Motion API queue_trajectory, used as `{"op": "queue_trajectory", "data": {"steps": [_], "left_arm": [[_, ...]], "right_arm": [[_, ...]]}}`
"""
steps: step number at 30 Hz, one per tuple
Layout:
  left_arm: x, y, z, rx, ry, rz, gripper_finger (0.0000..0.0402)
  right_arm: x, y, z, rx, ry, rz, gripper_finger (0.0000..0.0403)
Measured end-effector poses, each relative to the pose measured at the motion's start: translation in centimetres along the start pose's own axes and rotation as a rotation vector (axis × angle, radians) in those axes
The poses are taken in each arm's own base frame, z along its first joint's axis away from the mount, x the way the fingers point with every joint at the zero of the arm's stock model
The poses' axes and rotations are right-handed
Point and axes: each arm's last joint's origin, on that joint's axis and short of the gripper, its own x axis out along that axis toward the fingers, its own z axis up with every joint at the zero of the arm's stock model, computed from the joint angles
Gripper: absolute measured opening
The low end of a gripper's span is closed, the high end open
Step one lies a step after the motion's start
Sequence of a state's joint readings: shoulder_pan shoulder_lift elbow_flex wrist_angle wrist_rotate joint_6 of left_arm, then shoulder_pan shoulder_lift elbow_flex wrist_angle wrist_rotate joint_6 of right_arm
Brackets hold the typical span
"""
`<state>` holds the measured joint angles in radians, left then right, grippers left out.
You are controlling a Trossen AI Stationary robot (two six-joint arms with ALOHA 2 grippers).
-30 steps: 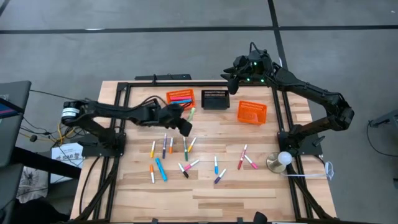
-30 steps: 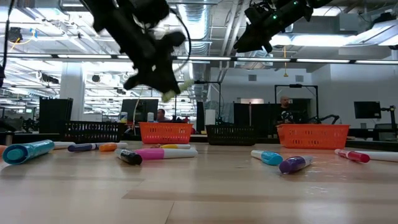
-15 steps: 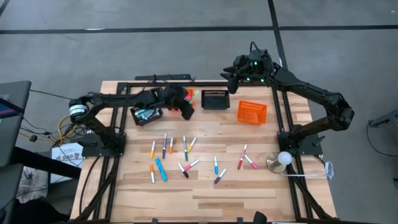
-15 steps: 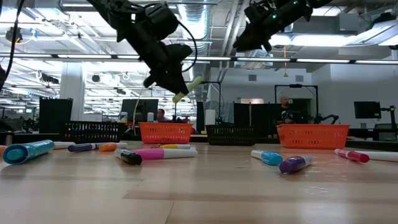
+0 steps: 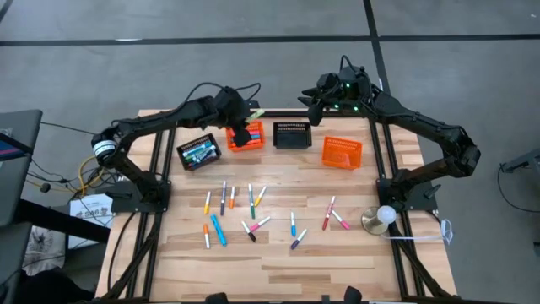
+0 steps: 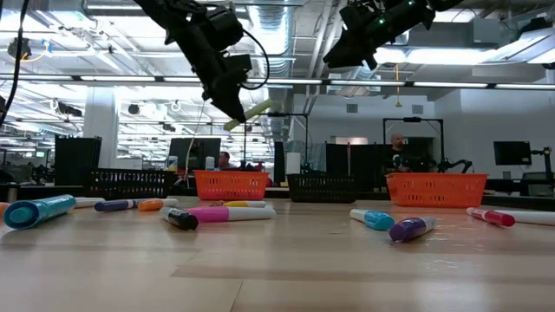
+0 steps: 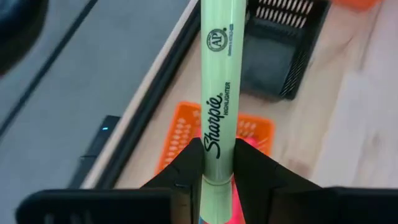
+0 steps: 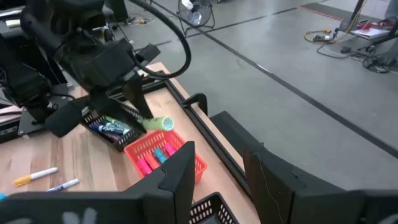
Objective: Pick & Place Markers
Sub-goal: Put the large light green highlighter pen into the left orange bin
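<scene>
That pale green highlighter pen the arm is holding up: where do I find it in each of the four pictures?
High view: pale green highlighter by the left gripper, above the orange basket of pink markers.
Low view: highlighter upper centre, high over that basket.
Left wrist view: highlighter upright mid-picture, basket behind.
Right wrist view: highlighter above the basket.

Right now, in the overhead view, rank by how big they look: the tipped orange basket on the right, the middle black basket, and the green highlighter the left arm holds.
1. Tipped orange basket
2. Black basket, only slightly smaller, close call
3. Green highlighter, clearly smallest, though it is held higher, nearer the camera
</scene>
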<state>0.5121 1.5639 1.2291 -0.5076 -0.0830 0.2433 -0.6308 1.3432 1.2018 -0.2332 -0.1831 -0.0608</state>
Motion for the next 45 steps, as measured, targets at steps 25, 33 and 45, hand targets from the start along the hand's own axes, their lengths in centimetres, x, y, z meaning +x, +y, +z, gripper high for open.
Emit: {"op": "queue_trajectory", "data": {"steps": [25, 33, 45], "left_arm": [[8.1, 0.0, -4.2, 0.131, 0.367, -0.096, 0.0073], [8.5, 0.0, -4.5, 0.138, 0.388, -0.104, 0.0075], [8.5, 0.0, -4.5, 0.192, 0.390, -0.115, 0.0075]], "right_arm": [[0.0, 0.0, 0.0, 0.008, -0.003, -0.001, 0.0124], [0.0, -1.2, -0.2, 0.013, -0.013, -0.109, 0.0124], [1.3, -1.6, -3.4, 0.033, -0.102, -0.149, 0.0124]]}}
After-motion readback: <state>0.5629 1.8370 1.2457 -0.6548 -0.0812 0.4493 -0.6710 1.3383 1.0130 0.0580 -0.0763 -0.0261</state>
